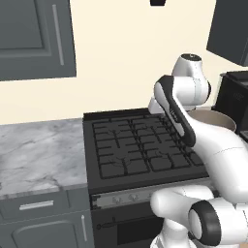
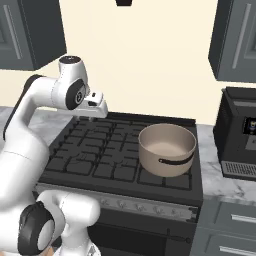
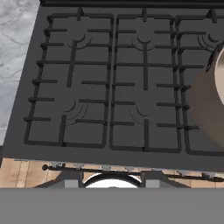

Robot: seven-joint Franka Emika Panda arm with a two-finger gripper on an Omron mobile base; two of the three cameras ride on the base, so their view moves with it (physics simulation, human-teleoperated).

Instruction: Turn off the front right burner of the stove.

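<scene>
My gripper [image 3: 112, 183] hangs high above the stove [image 3: 109, 87], looking straight down; I cannot tell its grip. A tan pot [image 2: 166, 148] sits off to my right on the grate, knobs [image 2: 145, 207] below along the front.

Your left base view looked forward and down from behind the arm's left, taking in the stove [image 1: 140, 145] and the marble worktop [image 1: 41, 155] beside it. Your right base view faced the same stove from the other side, with the pot [image 2: 166, 148] on its right. Your hand view looked steeply down on the grates from close above, sharing stove and pot.
</scene>
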